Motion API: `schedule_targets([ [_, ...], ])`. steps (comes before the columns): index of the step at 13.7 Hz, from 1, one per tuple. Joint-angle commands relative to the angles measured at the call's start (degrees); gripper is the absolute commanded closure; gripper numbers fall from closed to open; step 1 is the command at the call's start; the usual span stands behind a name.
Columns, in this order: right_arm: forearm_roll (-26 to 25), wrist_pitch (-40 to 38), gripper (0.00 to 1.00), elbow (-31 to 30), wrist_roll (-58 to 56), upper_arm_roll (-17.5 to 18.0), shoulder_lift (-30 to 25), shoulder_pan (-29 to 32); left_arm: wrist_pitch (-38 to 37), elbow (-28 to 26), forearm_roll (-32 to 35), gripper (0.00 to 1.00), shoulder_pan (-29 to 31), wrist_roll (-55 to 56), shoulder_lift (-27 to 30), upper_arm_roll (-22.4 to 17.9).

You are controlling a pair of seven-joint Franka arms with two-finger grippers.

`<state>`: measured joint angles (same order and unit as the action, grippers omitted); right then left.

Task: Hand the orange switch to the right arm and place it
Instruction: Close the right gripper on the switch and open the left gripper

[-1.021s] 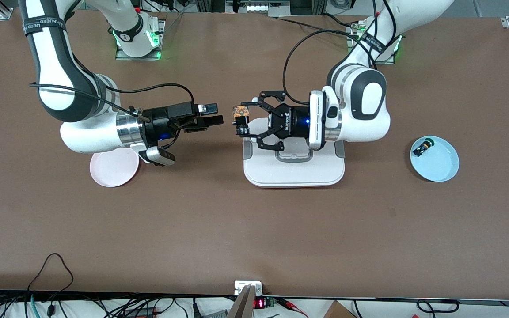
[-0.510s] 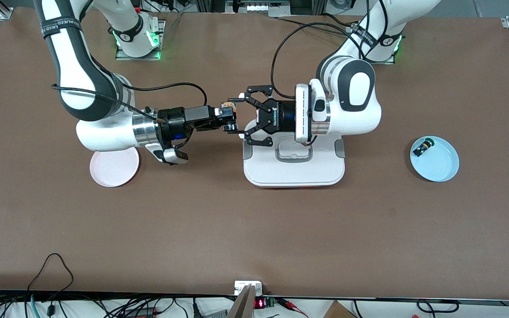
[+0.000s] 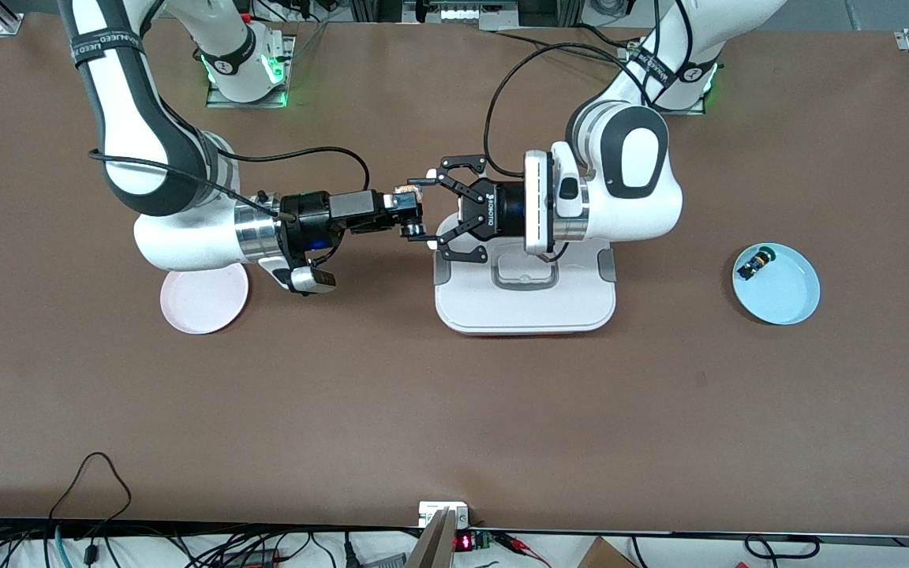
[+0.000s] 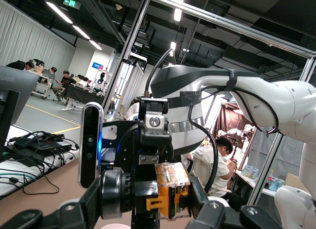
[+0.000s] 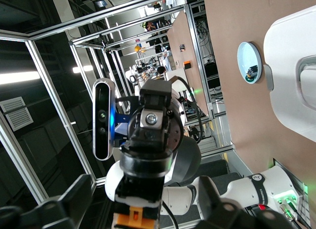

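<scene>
The orange switch [image 3: 409,207] hangs in the air between the two grippers, over bare table next to the white tray. My left gripper [image 3: 421,211] is shut on it, one pad on its black round end and one on its orange body, as the left wrist view shows [image 4: 168,189]. My right gripper [image 3: 407,214], on the arm with the silver wrist, is open around the same switch. In the right wrist view its fingers [image 5: 74,199] stand on either side of the switch [image 5: 140,216] with a gap on each side.
A white tray [image 3: 525,308] lies under the left arm's wrist. A pink plate [image 3: 203,304] lies under the right arm's wrist. A pale blue plate [image 3: 786,296] at the left arm's end holds a black switch with a green cap [image 3: 754,262].
Both arms closed in on each other; the right gripper's open fingers now stand around the switch held by the left gripper. In the last half second almost nothing moved.
</scene>
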<state>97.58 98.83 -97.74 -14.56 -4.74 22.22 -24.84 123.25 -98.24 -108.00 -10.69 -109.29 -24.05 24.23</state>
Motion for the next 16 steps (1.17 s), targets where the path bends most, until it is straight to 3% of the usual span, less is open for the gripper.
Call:
schedule_targets([
  [1,0.15,-0.04,0.49,0.80,0.23,0.34,0.02,0.41,0.67,1.30,0.77,0.96,-0.21,0.22,-0.56,0.21],
  [4,0.24,-0.04,0.72,0.80,0.23,0.34,-0.07,0.58,0.67,1.30,0.69,0.95,-0.21,0.22,-0.56,0.21],
  [6,0.24,-0.04,0.79,0.80,0.15,0.34,-0.25,1.28,0.67,1.30,0.69,0.93,-0.21,0.22,-0.56,0.21],
  [7,0.24,-0.04,0.79,0.80,0.14,0.34,-0.25,1.29,0.67,1.30,0.69,0.87,-0.21,0.22,-0.56,0.21],
  [8,0.33,-0.04,0.79,0.80,-0.46,0.34,-0.33,1.29,0.67,1.30,0.25,0.31,-0.21,0.22,-0.56,0.21],
  [9,0.24,-0.04,0.79,0.80,-0.99,0.34,-0.34,1.29,0.59,1.30,0.16,0.00,-0.12,0.66,-0.39,0.21],
  [11,0.33,-0.04,0.79,0.80,-1.43,0.34,-0.34,1.29,0.59,1.21,0.33,0.00,0.93,0.49,-0.03,0.12],
  [14,-0.02,-0.04,0.80,0.80,-2.66,0.34,-0.34,1.29,0.32,0.51,1.12,0.00,7.06,0.40,1.19,0.12],
  [16,-5.17,-0.13,0.81,0.54,-4.33,0.34,-0.86,3.21,-0.12,-1.50,1.12,0.00,13.12,0.31,3.12,0.12],
])
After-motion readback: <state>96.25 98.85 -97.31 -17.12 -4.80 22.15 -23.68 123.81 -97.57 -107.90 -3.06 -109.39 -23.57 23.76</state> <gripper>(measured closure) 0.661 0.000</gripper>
